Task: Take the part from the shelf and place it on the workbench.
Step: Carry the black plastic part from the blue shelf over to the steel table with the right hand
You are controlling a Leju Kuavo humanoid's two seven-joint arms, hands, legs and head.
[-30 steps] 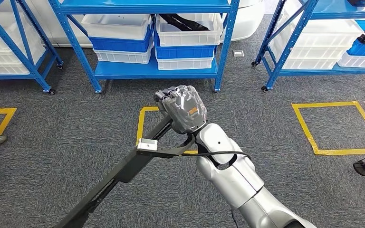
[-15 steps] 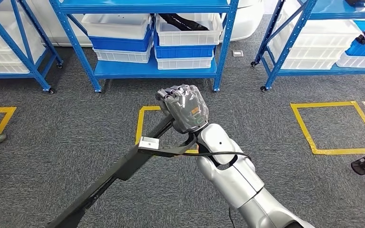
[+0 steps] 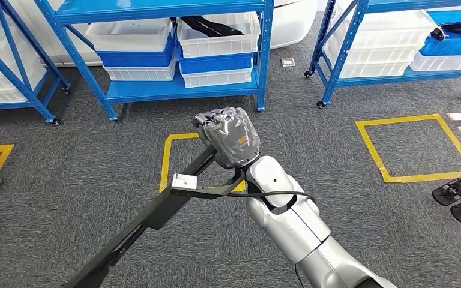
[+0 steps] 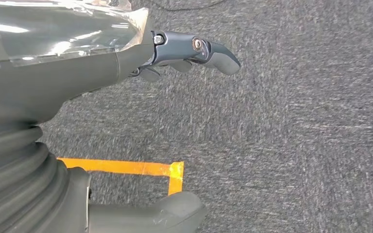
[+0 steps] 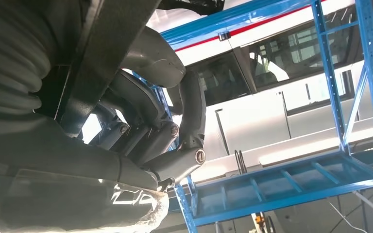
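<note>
Clearly, the part, a long black bar, ran slantwise from the lower left of the head view up to the right hand. That hand was closed round the bar's upper end, its fingers curled about the dark strip in the right wrist view, and it held the part in the air over the grey carpet, well apart from any shelf. The silver right arm rose from the lower right, with a black cable looping across its wrist. Behind the hand a yellow tape square lay on the carpet, and a second one lay off to the right. Beyond stood a blue shelf rack carrying white and blue bins, one of them holding a dark piece, with more blue racks to either side. The left hand hung over the carpet, fingers stretched out and apart from the thumb, holding nothing, above a corner of yellow tape.
</note>
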